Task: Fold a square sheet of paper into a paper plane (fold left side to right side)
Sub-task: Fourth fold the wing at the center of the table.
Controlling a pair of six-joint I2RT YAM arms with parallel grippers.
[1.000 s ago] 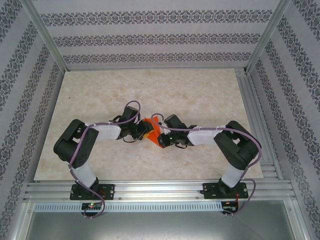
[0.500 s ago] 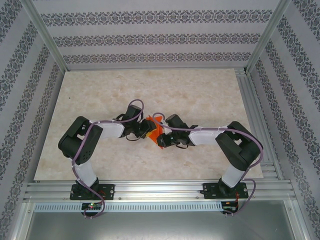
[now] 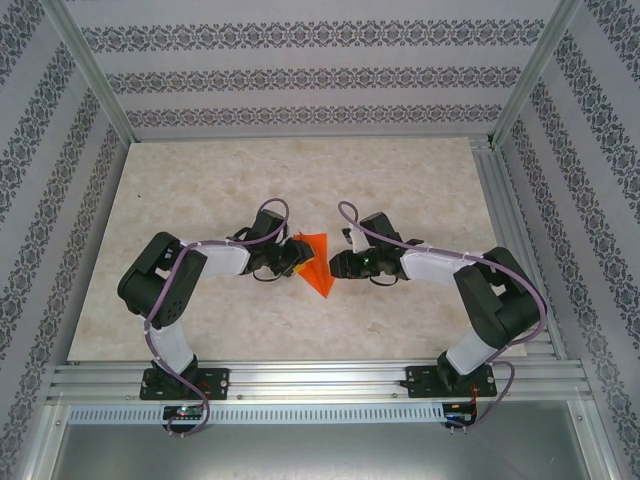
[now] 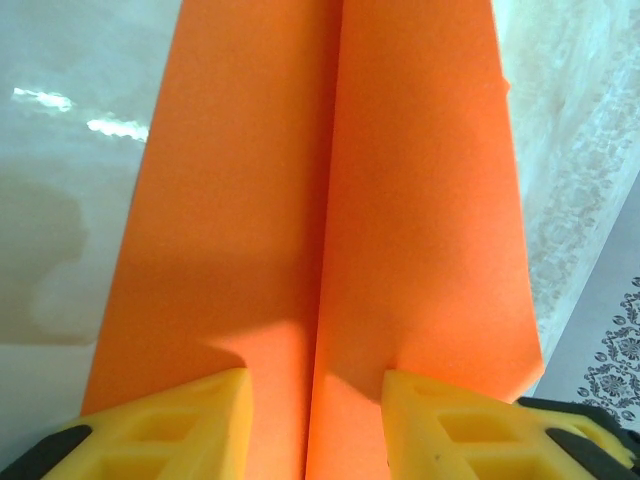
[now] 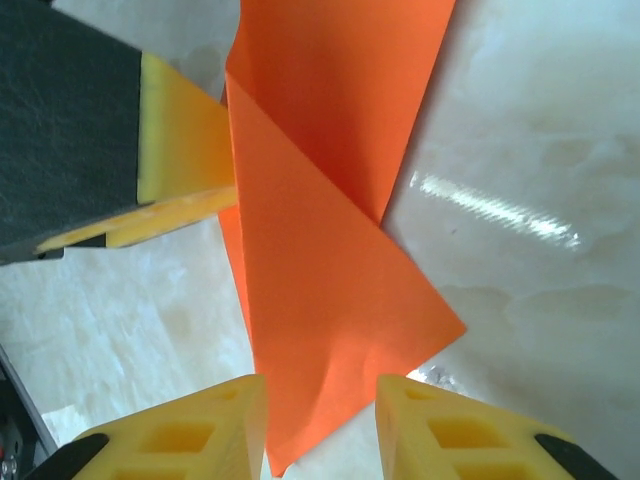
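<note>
At the middle of the table, my right gripper has just let go of the paper plane and drawn back, jaws apart. My left gripper, also apart, rests on it. I judge this fold is done.

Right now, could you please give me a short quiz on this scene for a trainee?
1. True or false: the plane is blue.
2. Where on the table is the plane? A) between the left claw and the right claw; B) at the far edge; C) at the left edge.
3. In the left wrist view, what runs down the plane's middle?
Key: 1 false, it is orange; 2 A; 3 a crease.
</note>
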